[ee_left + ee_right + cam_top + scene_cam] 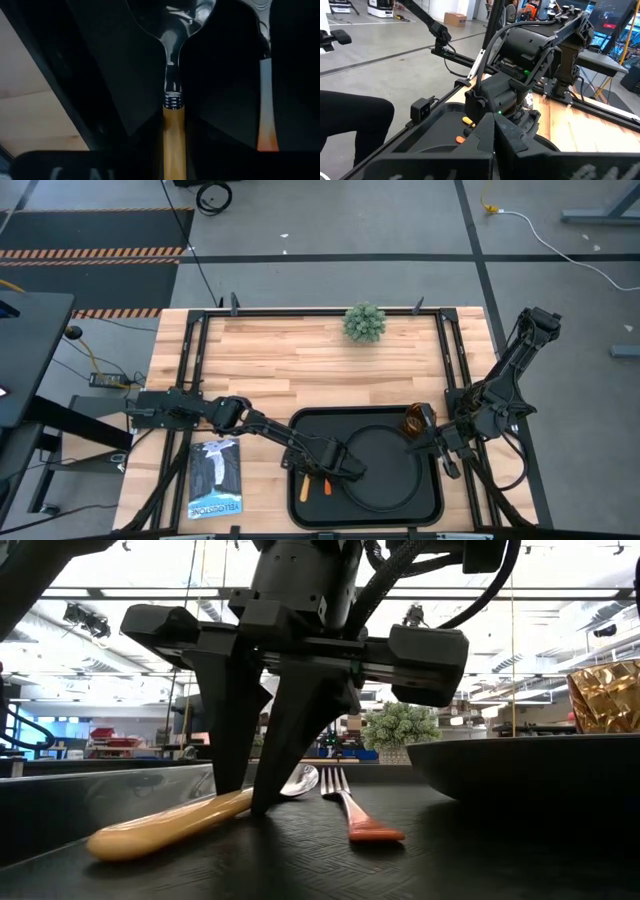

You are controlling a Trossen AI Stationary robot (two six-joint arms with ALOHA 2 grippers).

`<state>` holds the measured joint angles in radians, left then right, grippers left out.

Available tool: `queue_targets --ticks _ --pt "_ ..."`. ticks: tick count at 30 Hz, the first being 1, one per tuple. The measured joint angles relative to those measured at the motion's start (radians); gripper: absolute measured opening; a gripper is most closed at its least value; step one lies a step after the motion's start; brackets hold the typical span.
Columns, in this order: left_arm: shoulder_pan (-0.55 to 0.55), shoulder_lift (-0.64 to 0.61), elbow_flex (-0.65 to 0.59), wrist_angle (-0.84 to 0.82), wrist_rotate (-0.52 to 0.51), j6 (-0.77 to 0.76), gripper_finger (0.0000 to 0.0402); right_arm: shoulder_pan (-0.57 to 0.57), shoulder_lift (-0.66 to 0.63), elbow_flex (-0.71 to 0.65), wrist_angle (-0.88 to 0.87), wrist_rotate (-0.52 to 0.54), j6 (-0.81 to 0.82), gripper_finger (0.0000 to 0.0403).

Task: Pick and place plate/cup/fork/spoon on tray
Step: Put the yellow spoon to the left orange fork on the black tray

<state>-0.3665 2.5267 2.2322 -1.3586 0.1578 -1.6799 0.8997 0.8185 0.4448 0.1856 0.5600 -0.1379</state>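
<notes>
Low down the left hand [248,802] shows open, fingers straddling the spoon [190,820].

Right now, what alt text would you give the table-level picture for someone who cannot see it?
A dark robot gripper stands on a black tray, fingers straddling an orange-handled spoon. A fork lies beside it; a black plate and amber cup sit right.

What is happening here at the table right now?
The left gripper is down inside the tray, its fingers standing on either side of the spoon, which lies flat on the tray floor. The fork lies beside the spoon, and the plate and the cup are on the tray too. The right gripper waits at the tray's right edge, near the cup.
</notes>
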Motion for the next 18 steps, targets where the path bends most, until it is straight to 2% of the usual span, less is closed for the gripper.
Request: queue_targets --ticks 9,18 --pt "0.018 0.0 -0.001 0.003 0.047 0.06 0.0089 0.0 0.0 0.0 0.0 -0.005 0.001 0.0007" --pt "0.032 -0.022 -0.002 0.018 0.003 0.072 0.0089 0.0 0.0 0.0 0.0 -0.005 0.003 0.0007"
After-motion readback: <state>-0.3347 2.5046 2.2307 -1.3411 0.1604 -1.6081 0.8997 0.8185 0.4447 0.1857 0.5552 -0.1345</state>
